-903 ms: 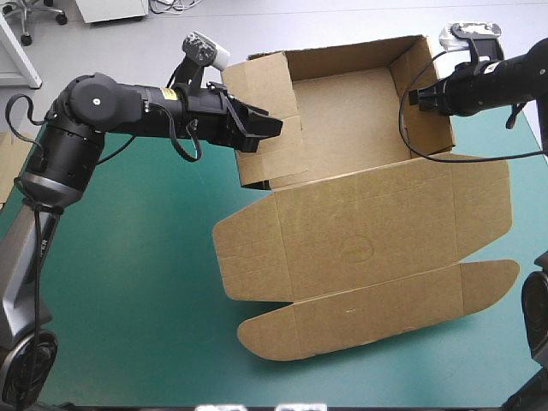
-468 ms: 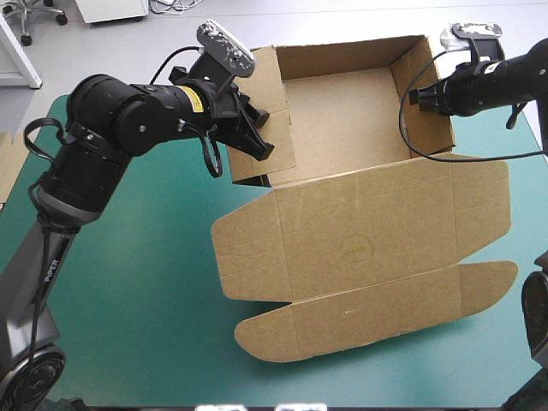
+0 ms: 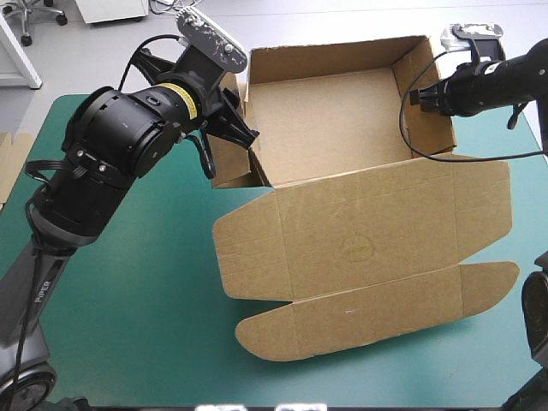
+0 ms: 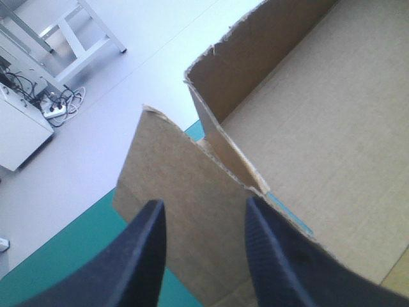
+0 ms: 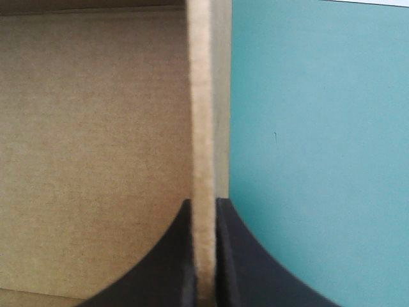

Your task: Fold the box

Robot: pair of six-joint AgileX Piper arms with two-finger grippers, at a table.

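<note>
The box (image 3: 360, 248) sits on the far and middle part of the teal-green cover (image 3: 145, 325). Its tray is at the far side with walls raised, and the lid (image 3: 368, 214) lies flat toward the near edge, its tuck flap nearest the robot. The right gripper (image 3: 415, 97) is clamped on the top edge of the tray's right wall (image 3: 428, 94). In its wrist view the black fingers (image 5: 185, 256) are all but closed, with the board's edge between them. The left gripper (image 3: 240, 128) is at the tray's left side with its fingers (image 4: 144, 256) moderately apart. The upright left flap (image 4: 172, 192) shows between them, but it cannot be told whether either finger touches it. The sheet should be light, so one pinch is likely enough to steady it. The panels should be stiff across their faces and bend only along the scored creases. A raised flap will probably spring back until tucked. Board edges crush and tear under hard pressure, and the flap's corner already looks ragged in the left wrist view. The best hold is likely on a wall's free top edge, away from corners and creases, leaving the crease free to hinge. A strip of spare board (image 3: 10, 163) shows at the table's left edge.
</note>
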